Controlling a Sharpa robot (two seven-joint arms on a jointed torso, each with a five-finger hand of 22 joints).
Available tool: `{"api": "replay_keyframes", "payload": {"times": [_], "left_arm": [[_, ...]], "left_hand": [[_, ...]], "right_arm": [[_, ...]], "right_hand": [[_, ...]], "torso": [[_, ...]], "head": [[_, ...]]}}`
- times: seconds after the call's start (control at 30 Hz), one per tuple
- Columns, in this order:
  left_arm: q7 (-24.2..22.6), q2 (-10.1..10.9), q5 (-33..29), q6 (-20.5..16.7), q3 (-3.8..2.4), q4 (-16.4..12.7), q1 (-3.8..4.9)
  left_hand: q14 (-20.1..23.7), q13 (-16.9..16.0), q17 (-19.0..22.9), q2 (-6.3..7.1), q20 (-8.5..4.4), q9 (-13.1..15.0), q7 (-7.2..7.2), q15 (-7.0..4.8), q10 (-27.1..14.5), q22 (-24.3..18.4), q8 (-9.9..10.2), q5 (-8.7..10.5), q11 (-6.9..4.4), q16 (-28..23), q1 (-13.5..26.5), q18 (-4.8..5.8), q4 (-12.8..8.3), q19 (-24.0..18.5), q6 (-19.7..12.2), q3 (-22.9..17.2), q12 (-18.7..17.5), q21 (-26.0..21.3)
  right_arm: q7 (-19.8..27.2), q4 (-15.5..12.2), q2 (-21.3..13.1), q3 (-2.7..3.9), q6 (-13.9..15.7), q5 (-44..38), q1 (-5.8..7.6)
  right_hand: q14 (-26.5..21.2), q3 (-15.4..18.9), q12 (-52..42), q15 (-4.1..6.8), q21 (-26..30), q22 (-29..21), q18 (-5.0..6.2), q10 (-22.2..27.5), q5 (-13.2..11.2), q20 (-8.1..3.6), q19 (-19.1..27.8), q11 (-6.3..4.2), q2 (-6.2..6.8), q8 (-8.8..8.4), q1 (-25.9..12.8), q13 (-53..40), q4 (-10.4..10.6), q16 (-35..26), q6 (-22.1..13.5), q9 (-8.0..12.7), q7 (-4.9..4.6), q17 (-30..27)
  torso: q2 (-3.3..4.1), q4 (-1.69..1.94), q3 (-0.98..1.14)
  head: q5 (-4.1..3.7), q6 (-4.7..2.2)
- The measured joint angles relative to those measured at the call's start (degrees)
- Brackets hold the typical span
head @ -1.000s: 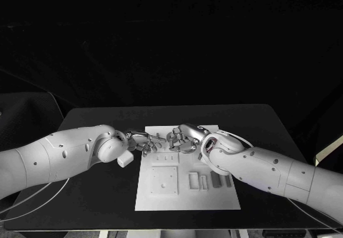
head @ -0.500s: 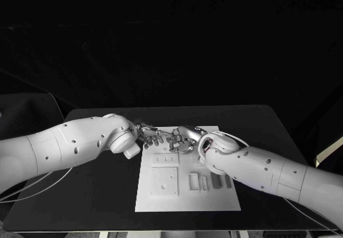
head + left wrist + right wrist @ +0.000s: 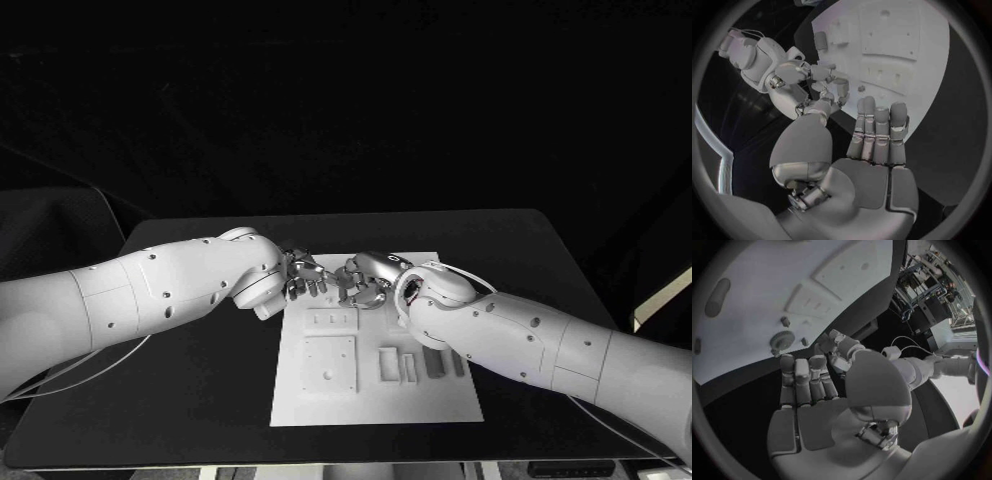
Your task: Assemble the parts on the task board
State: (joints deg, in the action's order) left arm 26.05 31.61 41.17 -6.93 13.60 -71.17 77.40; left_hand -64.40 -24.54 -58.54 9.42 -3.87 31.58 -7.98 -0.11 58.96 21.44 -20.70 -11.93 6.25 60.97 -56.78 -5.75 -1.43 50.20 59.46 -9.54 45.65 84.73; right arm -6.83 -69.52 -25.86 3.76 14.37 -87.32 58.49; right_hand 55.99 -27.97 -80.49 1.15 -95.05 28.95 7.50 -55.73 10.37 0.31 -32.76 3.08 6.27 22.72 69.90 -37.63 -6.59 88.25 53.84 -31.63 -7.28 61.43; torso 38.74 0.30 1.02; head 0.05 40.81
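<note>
The white task board (image 3: 433, 395) lies in the middle of the black table. Both hands hover over its far end, close together. My left hand (image 3: 304, 275) holds its fingers (image 3: 877, 131) straight and side by side with nothing in them. My right hand (image 3: 369, 277) also keeps its fingers (image 3: 806, 377) straight, its palm bare. A small gear (image 3: 781, 339) and a short peg (image 3: 786, 321) sit on the board (image 3: 761, 270) just beyond the right fingertips. In the left wrist view my right hand (image 3: 811, 75) is near the left thumb, with a small part (image 3: 861, 88) on the board (image 3: 929, 55) beside them.
A raised square plate (image 3: 332, 362) and several narrow slots (image 3: 392, 365) fill the board's near half. An oblong grey piece (image 3: 716, 297) lies farther along the board. Bare black table (image 3: 188, 400) surrounds the board on all sides.
My left arm has swung inward and its hand has shifted slightly toward the board's far edge, closer to the right hand. The right hand has barely moved.
</note>
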Motion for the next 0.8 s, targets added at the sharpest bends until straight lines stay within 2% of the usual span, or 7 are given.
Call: {"api": "replay_keyframes", "payload": {"times": [0.57, 0.73, 0.8], "left_arm": [[0.89, -0.91, 1.05, 0.31, 0.00, 0.02, 0.01], [0.90, -1.28, 0.84, 0.72, 0.00, -0.01, 0.01], [0.90, -1.43, 0.58, 0.89, 0.00, -0.02, 0.01]], "left_hand": [[-0.22, -0.21, 0.01, -0.90, -0.11, -0.01, 0.21, -0.22, 0.32, 0.01, -0.22, -0.93, -0.34, 0.00, -0.90, 0.01, 0.02, 0.30, 1.03, -0.33, 0.67, 0.00], [-0.40, -0.21, 0.01, -1.62, 0.07, -0.01, 0.41, -0.40, 0.51, 0.01, -0.22, -1.56, -0.54, 0.00, -1.62, 0.00, -0.10, 0.51, 1.23, -0.73, 0.67, 0.00], [-0.41, -0.21, 0.01, -2.52, -0.11, -0.17, 0.21, -0.41, 0.52, 0.00, -0.22, -2.93, -0.54, 0.00, -3.30, 0.00, -0.86, 0.70, 1.43, -1.49, 1.01, 0.00]], "right_arm": [[-1.20, -0.72, 0.29, 0.00, 0.01, -0.22, 0.01], [-1.58, -0.79, 0.40, 0.00, 0.10, -0.34, 0.01], [-1.73, -0.87, 0.46, 0.00, 0.13, -0.37, 0.01]], "right_hand": [[0.09, 0.06, 0.00, -0.09, 0.00, 0.00, 0.00, -0.09, 0.00, 0.00, 0.00, 0.09, 0.38, -0.10, -0.38, 0.04, -0.06, 0.00, 0.42, -0.02, 0.02, -0.05], [0.09, 0.06, 0.00, -0.09, 0.00, 0.00, 0.00, -0.30, 0.00, 0.00, 0.00, -0.12, 0.45, -0.03, -0.45, 0.04, -0.06, 0.00, 0.48, -0.02, 0.07, -0.05], [0.09, 0.06, 0.00, -0.09, 0.00, 0.00, 0.00, -0.30, 0.00, 0.00, 0.00, -0.12, 0.46, -0.02, -0.45, 0.04, -0.06, 0.00, 0.48, -0.02, 0.06, -0.05]], "torso": [[0.01, 0.01, -0.01], [0.01, 0.01, -0.01], [0.01, 0.01, -0.01]], "head": [[0.06, 0.30], [0.06, 0.46], [0.03, 0.48]]}}
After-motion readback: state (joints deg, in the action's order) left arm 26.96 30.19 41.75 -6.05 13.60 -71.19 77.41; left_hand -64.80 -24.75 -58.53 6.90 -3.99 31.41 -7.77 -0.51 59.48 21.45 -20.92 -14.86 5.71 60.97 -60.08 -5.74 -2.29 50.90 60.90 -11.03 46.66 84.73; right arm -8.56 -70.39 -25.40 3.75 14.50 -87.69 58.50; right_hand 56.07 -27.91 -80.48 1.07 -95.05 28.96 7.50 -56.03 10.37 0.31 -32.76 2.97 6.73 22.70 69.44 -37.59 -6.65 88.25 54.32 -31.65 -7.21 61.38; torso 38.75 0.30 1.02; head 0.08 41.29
